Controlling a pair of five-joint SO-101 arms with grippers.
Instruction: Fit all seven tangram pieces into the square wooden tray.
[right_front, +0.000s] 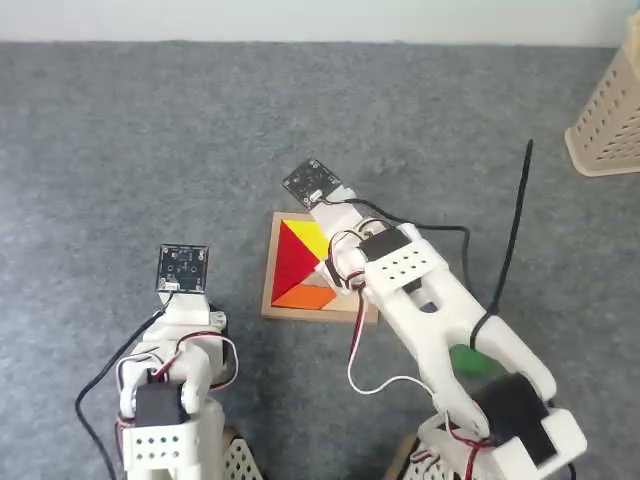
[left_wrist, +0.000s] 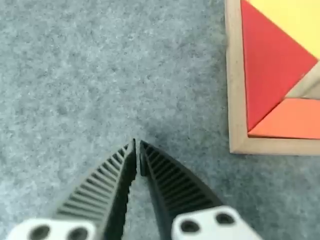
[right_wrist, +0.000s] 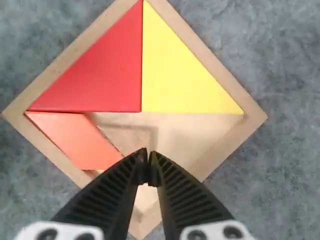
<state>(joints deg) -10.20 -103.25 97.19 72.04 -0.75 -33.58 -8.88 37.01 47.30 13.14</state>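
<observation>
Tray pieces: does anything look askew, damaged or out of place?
Nothing stands out. The red triangle, yellow triangle and orange piece lie flat inside the tray, with their edges meeting cleanly.

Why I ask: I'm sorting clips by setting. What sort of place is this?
Likely a robotics lab bench: a left arm and right arm mounted side by side on a grey felt-covered table, with a wooden tray of puzzle pieces set out.

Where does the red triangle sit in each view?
High view: red triangle, against the left frame edge of the tray.
Left wrist view: red triangle, just inside the frame, between yellow triangle and orange piece.
Right wrist view: red triangle, edge to edge with the yellow triangle.
Shared landmark: the orange piece bordering it.
</observation>
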